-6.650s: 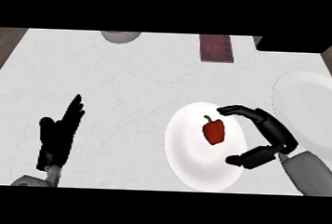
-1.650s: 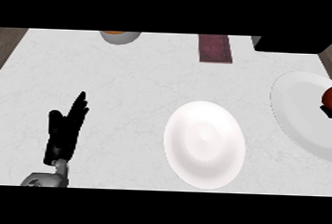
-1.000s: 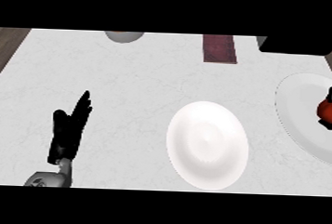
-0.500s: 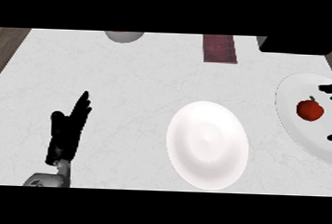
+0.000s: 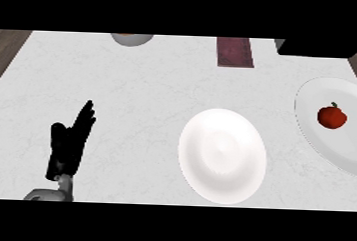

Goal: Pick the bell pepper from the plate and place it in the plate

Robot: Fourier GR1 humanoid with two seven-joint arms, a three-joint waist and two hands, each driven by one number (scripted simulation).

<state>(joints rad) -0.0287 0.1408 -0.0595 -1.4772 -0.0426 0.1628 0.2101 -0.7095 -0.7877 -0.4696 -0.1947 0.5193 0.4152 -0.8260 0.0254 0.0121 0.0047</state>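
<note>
The red bell pepper (image 5: 332, 116) lies on the white plate (image 5: 325, 142) at the right edge of the head view, with no hand touching it. A second white plate (image 5: 222, 155) sits near the middle of the counter with nothing on it. My left hand (image 5: 67, 146) rests open at the lower left, fingers straight and pointing up, well away from both plates. My right hand does not show in the view.
A grey bowl (image 5: 131, 38) stands at the counter's far edge. A dark red rectangular object (image 5: 236, 52) lies at the back centre, and a black block (image 5: 317, 47) sits at the back right. Brown flooring (image 5: 3, 49) borders the counter's left side.
My right hand carried the pepper to the right plate, opened, and has left the view. The pepper now lies free on that plate. The left hand has stayed still.
</note>
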